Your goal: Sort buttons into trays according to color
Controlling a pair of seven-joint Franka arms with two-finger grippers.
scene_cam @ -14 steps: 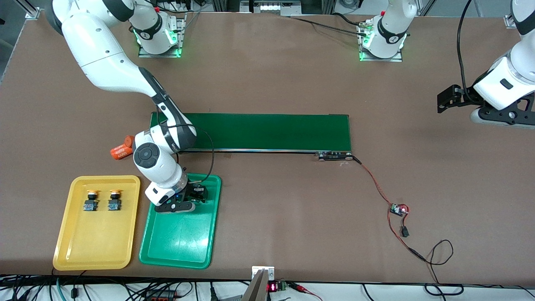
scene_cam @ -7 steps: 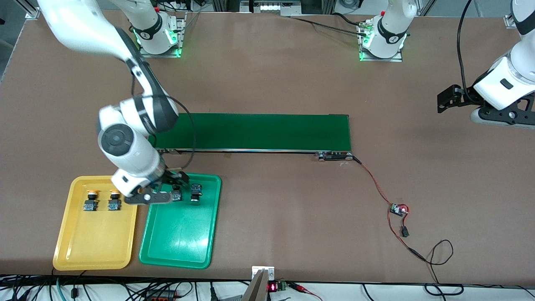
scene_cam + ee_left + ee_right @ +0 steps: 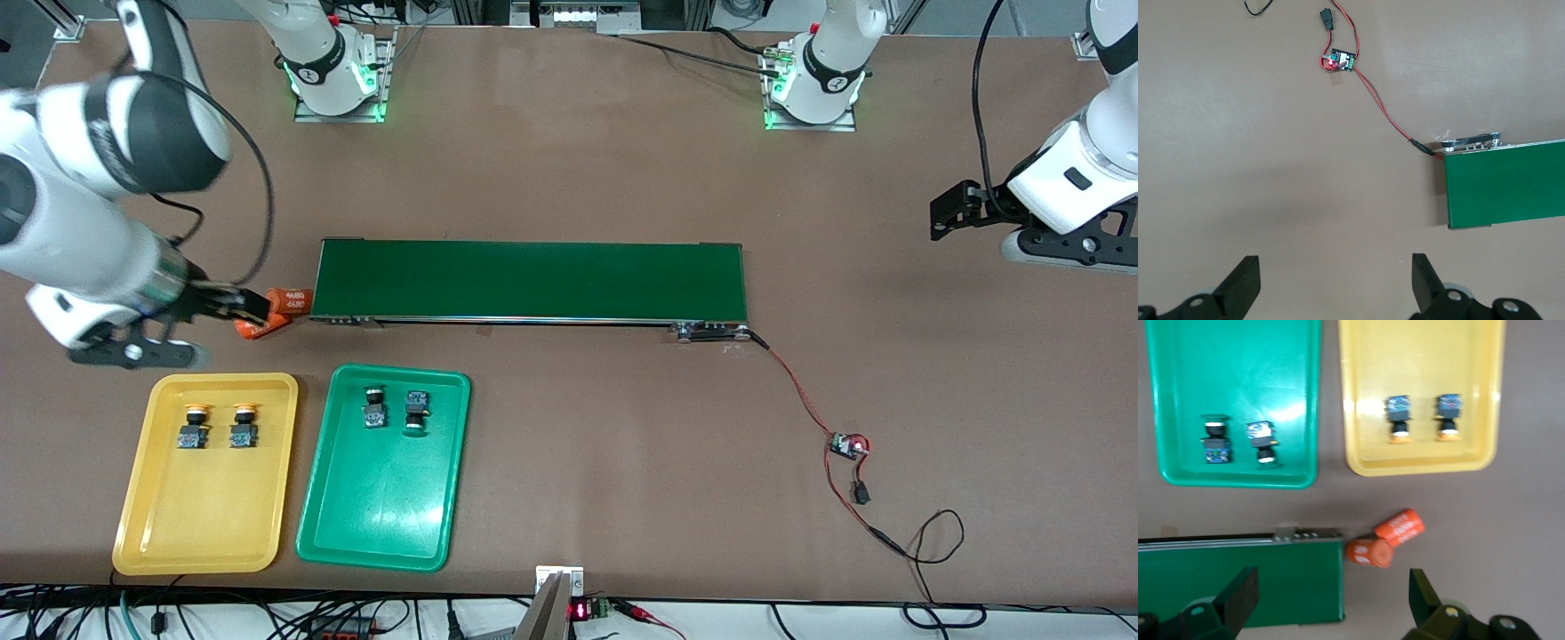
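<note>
The right gripper (image 3: 236, 307) has pulled up and away from the green tray (image 3: 356, 524) and now hangs with its fingers apart and empty over the tabletop (image 3: 569, 160) at the right arm's end, above the orange cylinders (image 3: 276, 311) that lie at the end of the dark green conveyor belt (image 3: 533, 280). A second ago it was down in the green tray; it has left a second green-capped button there, so both green buttons (image 3: 396, 411) now sit side by side in the tray's end farthest from the front camera. Just beside it, nearer the tabletop's edge at the right arm's end, the yellow tray (image 3: 178, 524) carries the two yellow buttons (image 3: 218, 427), likewise side by side. With every button in the tray of its colour, the sort looks finished. The small circuit board (image 3: 849, 446) on its red wires lies untouched toward the left arm's end. The left gripper (image 3: 956, 212) waits there over bare tabletop, fingers wide apart and holding nothing.
</note>
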